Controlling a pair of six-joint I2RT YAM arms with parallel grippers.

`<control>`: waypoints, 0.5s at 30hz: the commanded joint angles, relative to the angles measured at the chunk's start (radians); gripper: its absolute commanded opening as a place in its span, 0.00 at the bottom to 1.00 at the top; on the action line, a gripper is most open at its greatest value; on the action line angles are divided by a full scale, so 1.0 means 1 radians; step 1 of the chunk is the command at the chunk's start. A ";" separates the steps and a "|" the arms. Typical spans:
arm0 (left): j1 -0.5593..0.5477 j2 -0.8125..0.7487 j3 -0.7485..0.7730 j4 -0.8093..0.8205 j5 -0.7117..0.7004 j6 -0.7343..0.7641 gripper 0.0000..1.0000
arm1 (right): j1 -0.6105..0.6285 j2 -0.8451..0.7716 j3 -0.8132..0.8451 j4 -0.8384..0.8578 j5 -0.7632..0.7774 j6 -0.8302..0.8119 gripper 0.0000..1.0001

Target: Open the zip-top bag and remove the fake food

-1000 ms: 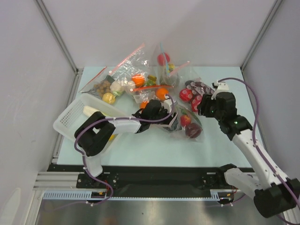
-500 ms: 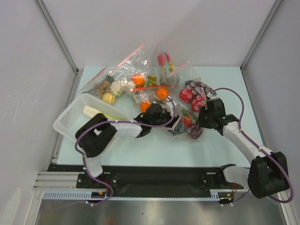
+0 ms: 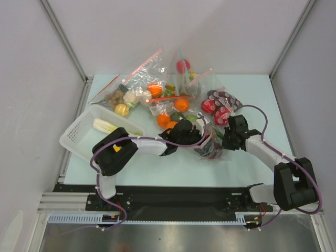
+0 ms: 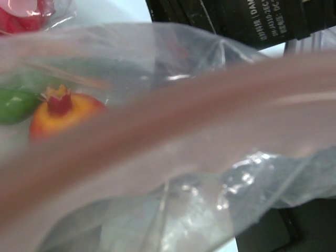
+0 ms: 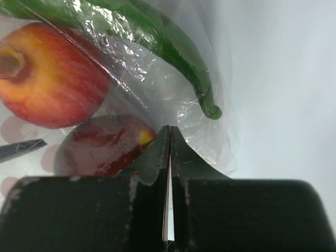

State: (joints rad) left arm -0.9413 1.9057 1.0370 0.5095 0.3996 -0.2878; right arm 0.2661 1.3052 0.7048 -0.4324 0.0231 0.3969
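Note:
The zip-top bag [image 3: 208, 145] lies crumpled mid-table between my two grippers. The left gripper [image 3: 189, 134] is pushed against its left end. In the left wrist view the pale pink zip strip [image 4: 173, 115] runs blurred across the lens and hides the fingers; a red-yellow fruit [image 4: 63, 110] and a green piece [image 4: 13, 105] show through the film. My right gripper [image 3: 227, 140] is at the bag's right edge, its tips [image 5: 169, 130] shut together on the clear film [image 5: 212, 144]. Beyond them, inside the bag, lie a red apple [image 5: 47, 79], a darker apple [image 5: 100, 149] and a green pepper [image 5: 173, 47].
A white basket [image 3: 79, 134] at the left holds a leek [image 3: 107, 126]. Two oranges [image 3: 164, 119] lie by the left gripper. Other clear bags are piled at the back: red-strip ones [image 3: 147, 79], a blue-strip one [image 3: 184, 65], one with red and purple pieces [image 3: 218, 102].
The right gripper came down and left to the bag's right edge and closed there. The left arm pushed further right, and the bag shifted a little toward the near edge.

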 commanded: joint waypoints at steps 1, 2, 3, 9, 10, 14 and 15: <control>-0.020 0.007 0.060 -0.081 -0.048 0.068 0.84 | -0.004 0.002 -0.018 0.024 -0.012 0.013 0.00; -0.025 0.010 0.063 -0.095 -0.062 0.079 0.85 | -0.004 0.002 -0.024 0.027 -0.012 0.014 0.00; -0.030 0.012 0.066 -0.106 -0.070 0.091 0.85 | -0.005 0.002 -0.024 0.032 -0.040 0.013 0.00; -0.063 0.065 0.116 -0.172 -0.139 0.125 0.87 | -0.004 -0.018 -0.030 0.040 -0.064 0.017 0.00; -0.067 0.072 0.123 -0.174 -0.139 0.127 0.87 | -0.004 -0.023 -0.031 0.038 -0.064 0.017 0.00; -0.070 0.099 0.138 -0.180 -0.130 0.127 0.90 | -0.004 -0.035 -0.036 0.038 -0.081 0.017 0.00; -0.071 0.111 0.144 -0.184 -0.128 0.127 0.89 | -0.004 -0.040 -0.036 0.041 -0.089 0.019 0.00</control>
State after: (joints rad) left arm -1.0061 1.9877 1.1374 0.3424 0.2897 -0.1913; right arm 0.2649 1.2984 0.6724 -0.4133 -0.0368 0.4007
